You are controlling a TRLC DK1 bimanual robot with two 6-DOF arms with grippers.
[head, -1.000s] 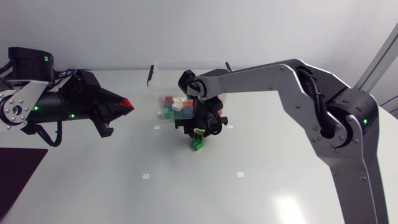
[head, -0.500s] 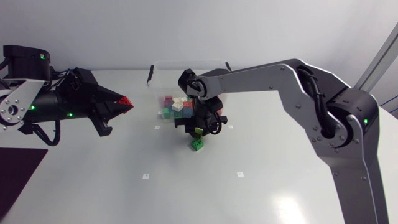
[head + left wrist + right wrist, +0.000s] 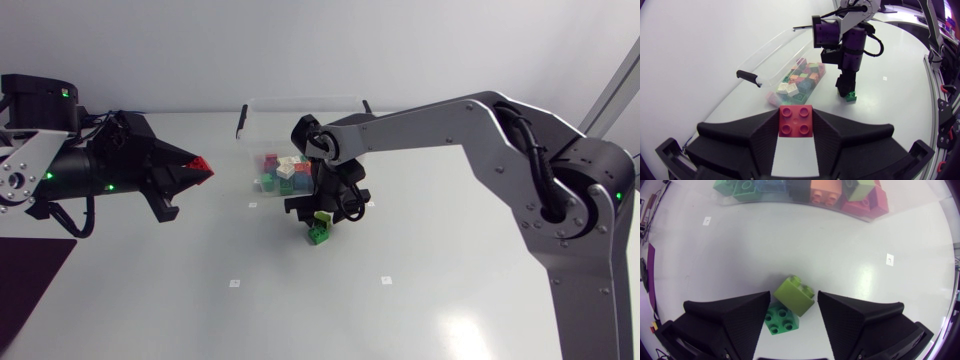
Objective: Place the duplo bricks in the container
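A clear plastic container (image 3: 300, 104) at the back middle holds several coloured duplo bricks (image 3: 284, 172). Just in front of it my right gripper (image 3: 322, 214) points down, open, over two bricks. The lime brick (image 3: 794, 296) lies tilted between its fingers, leaning on a dark green brick (image 3: 782, 319) that rests on the table by one finger. Off to the left, my left gripper (image 3: 204, 167) hovers above the table, shut on a red brick (image 3: 795, 120) and aimed at the container (image 3: 771, 54).
A dark mat (image 3: 28, 282) lies at the front left corner. Small white markers (image 3: 234, 283) (image 3: 386, 279) dot the table. The right arm's long link (image 3: 440, 125) spans the table's right half.
My right gripper's fingers have spread apart around the lime brick, and it has hardly moved. The left arm with the red brick has stayed put.
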